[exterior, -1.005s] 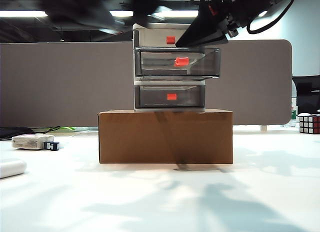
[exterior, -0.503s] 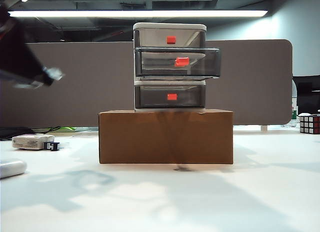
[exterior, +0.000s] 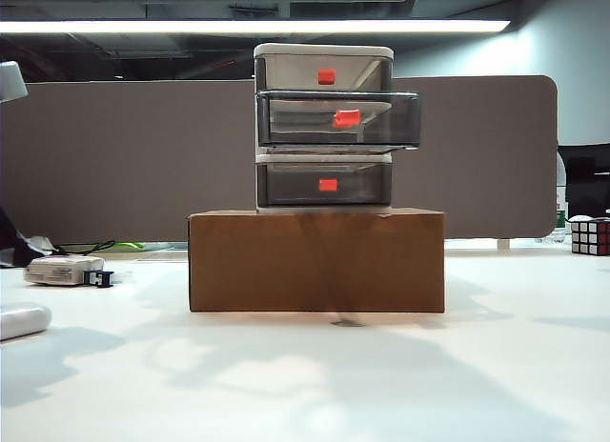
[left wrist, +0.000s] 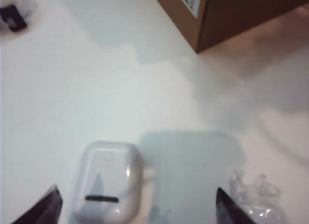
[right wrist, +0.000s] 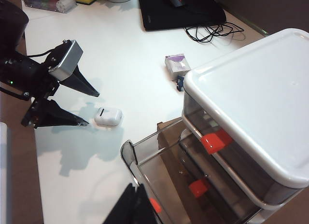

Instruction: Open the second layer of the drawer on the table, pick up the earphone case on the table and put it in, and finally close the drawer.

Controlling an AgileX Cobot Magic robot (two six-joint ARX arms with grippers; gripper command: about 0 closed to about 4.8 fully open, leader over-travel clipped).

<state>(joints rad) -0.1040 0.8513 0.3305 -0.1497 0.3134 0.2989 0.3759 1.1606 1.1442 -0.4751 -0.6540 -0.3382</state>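
**Middle drawer's open, left gripper hovering by the earphone case**

Using the drawer [exterior: 324, 128] as the reference: it sits on top of a brown cardboard box [exterior: 316, 261], and the second layer [exterior: 338, 118] is pulled out toward the camera, sticking out past the top and bottom ones.

The earphone case [left wrist: 107, 181] lies on the table [exterior: 381, 375], well off to the left of the drawer and nearer the camera than the box. The left gripper [right wrist: 81, 104] hangs over it, fingers spread wide with the case lined up between them, nothing held.

The right gripper [right wrist: 134, 204] is drawn back and up from the open second layer. Its fingers look pressed together and empty.

Behind the case sits a white-grey block with a black plug [exterior: 65, 269].
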